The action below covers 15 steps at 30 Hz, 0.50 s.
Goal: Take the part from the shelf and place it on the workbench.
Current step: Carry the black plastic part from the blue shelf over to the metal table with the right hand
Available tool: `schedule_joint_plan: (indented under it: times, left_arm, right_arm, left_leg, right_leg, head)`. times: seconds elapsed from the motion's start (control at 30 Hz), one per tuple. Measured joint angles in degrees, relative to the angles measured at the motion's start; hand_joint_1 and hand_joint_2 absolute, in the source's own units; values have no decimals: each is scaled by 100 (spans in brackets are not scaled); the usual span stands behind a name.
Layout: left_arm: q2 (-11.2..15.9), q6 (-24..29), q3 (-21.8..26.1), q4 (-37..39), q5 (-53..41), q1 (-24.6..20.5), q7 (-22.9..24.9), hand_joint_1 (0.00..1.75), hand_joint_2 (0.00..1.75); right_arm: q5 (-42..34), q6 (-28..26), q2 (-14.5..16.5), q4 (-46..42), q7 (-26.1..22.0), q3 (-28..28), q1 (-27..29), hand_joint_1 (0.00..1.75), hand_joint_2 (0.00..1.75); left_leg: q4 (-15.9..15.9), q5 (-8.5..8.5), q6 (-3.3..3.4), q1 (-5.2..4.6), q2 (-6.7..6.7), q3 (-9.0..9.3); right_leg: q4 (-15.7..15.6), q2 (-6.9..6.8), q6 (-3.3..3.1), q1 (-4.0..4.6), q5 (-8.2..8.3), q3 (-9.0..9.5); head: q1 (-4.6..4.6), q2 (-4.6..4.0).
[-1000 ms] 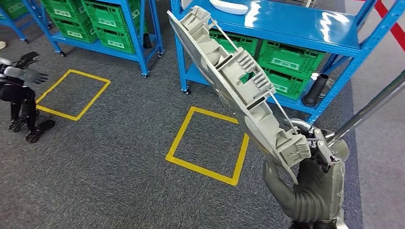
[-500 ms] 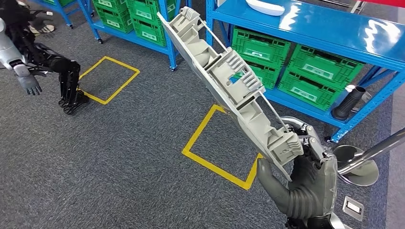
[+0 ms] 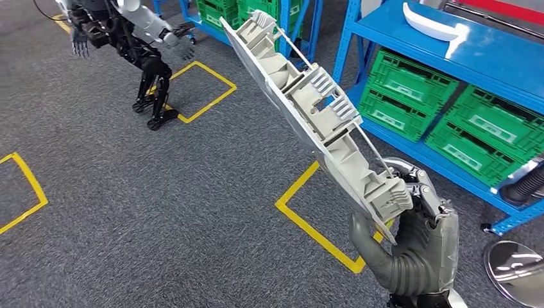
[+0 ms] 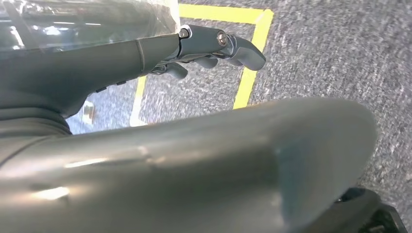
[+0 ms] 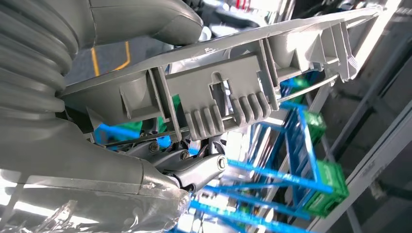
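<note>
Your head view looks down from above the right robot hand [image 3: 417, 247]; the right wrist view sits close behind it (sharing the grey part [image 3: 321, 122] and blue shelving [image 3: 487, 58]); the left wrist view faces the floor [image 4: 320, 53].

No writing here can be read. The green slatted plastic crates [image 3: 497, 131] on the lower level of the blue metal shelf [image 3: 507, 61] each carry a pale rectangular label [image 3: 499, 128] on the front, but whatever is printed on them is too small and blurred to make out. The long grey moulded plastic part [image 3: 321, 119] bears no legible marking or number along its ribbed side, and up close in the right wrist view its ribs and clips [image 5: 228, 97] are plain too. The yellow tape squares [image 3: 321, 224] on the grey carpet floor are bare outlines, with no letters or figures.
</note>
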Motion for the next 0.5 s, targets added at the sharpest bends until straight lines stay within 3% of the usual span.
schedule_joint_plan:
  times: [0.07,0.13,0.17,0.2,0.27,0.33,0.37,0.4,0.43,0.5]
  left_arm:
    - [-6,-2,-2,0,-4,-5,10,0,175]
    - [-2,-13,-4,1,-10,7,22,0,175]
    - [-1,-18,-6,2,-17,17,27,0,175]
    - [1,-25,-8,2,-27,18,33,0,175]
    - [-1,-34,-10,2,-45,2,40,0,175]
    - [0,-41,-12,2,-52,-12,45,0,175]
    - [0,-43,-12,2,-54,-8,47,0,175]
    - [1,-45,-12,2,-55,0,51,0,175]
    - [3,-46,-12,3,-54,6,57,0,175]
    - [8,-47,-12,3,-54,2,66,0,175]
  right_arm:
    - [-2,1,-4,-1,8,3,-18,175,175]
    - [-8,7,-14,1,30,7,-37,175,175]
    - [-13,11,-19,3,43,9,-50,175,175]
    - [-18,15,-23,6,54,13,-61,175,175]
    - [-31,20,-26,9,67,22,-73,175,175]
    - [-48,20,-30,16,77,31,-74,175,175]
    - [-54,20,-32,20,81,36,-74,175,175]
    - [-61,20,-34,22,84,44,-74,175,175]
    - [-64,20,-36,24,84,52,-75,175,175]
    - [-68,18,-39,25,86,65,-78,175,175]
  left_leg:
    - [42,12,-66,25,-131,-86]
    - [42,37,-138,52,-253,-137]
    - [72,13,-171,45,-198,-161]
    - [193,-62,-208,37,-61,-218]
    - [782,-362,-279,38,314,-495]
    - [1493,-622,-327,73,458,-841]
    - [1631,-620,-337,84,476,-912]
    - [1539,-512,-338,91,490,-867]
    - [1226,-321,-327,91,528,-703]
    - [438,-25,-262,45,760,-283]
  right_leg:
    - [-266,193,-24,-5,42,94]
    - [-303,77,-66,4,59,98]
    - [-328,0,-95,-3,68,120]
    - [-356,-88,-127,-13,75,147]
    - [-377,-271,-166,-11,65,191]
    - [-369,-456,-178,0,41,206]
    - [-366,-540,-173,2,28,212]
    - [-362,-618,-164,2,13,223]
    - [-359,-692,-151,2,-5,243]
    - [-353,-826,-107,19,-48,290]
  head:
    - [5,0]
    - [15,0]
    - [9,0]
    - [-18,0]
    - [-85,0]
    - [-121,0]
    - [-129,0]
    - [-137,0]
    - [-143,0]
    - [-154,0]
